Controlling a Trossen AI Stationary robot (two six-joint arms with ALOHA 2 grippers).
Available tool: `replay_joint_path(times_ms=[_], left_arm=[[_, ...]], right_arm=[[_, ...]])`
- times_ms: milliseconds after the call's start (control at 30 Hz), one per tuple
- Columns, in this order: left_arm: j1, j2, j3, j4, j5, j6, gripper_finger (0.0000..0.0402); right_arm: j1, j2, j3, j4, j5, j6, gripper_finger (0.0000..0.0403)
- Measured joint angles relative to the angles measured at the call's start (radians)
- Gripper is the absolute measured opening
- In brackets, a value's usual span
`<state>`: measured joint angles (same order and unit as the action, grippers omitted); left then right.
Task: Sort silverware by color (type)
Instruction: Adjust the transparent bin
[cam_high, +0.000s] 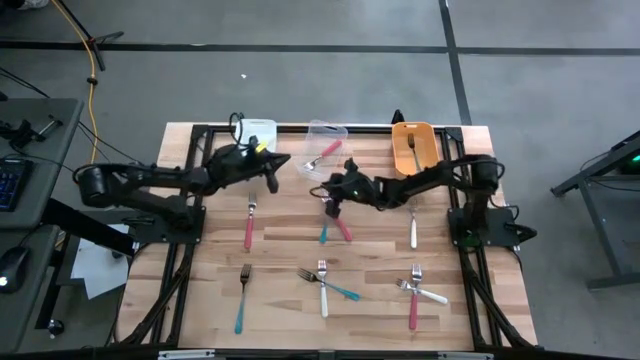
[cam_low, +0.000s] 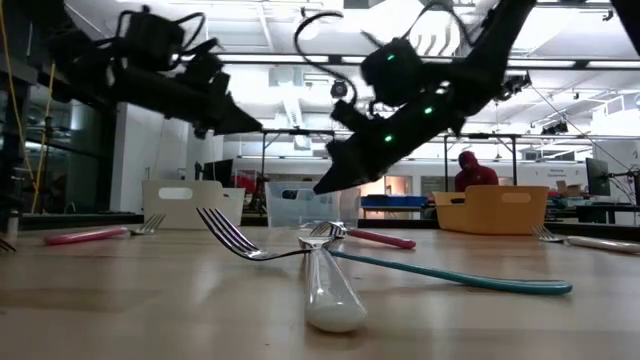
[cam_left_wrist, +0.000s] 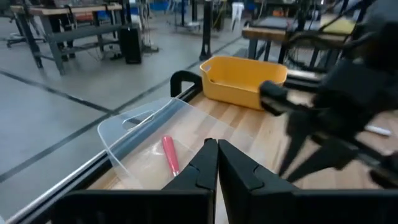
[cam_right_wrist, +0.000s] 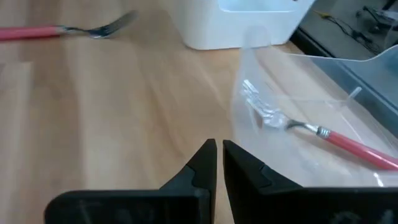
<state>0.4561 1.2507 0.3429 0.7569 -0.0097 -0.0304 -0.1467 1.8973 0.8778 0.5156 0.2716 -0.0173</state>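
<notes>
High view showed my right gripper (cam_high: 331, 196) closed on nothing, just in front of the clear bin (cam_high: 327, 140), where one red fork (cam_right_wrist: 311, 129) already lay. My left gripper (cam_high: 271, 177), also shut and empty, hung near the white bin (cam_high: 256, 133). Red and teal forks (cam_high: 335, 227) crossed just below my right gripper; grabbing there risked lifting both colours together.
</notes>
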Motion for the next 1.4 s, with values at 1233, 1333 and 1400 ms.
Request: replay_joint_path(times_ms=[1233,1333,1400], left_arm=[[0.0,-0.011,-0.056,0.044,0.002,-0.02,0.0003],[0.0,-0.01,-0.056,0.043,0.002,-0.02,0.0003],[0.0,-0.01,-0.056,0.043,0.002,-0.02,0.0003]], right_arm=[[-0.044,-0.073,0.117,-0.416,0.144,0.106,0.0021],[-0.044,-0.118,0.116,-0.473,0.141,0.106,0.0021],[-0.044,-0.148,0.117,-0.483,0.14,0.086,0.0021]])
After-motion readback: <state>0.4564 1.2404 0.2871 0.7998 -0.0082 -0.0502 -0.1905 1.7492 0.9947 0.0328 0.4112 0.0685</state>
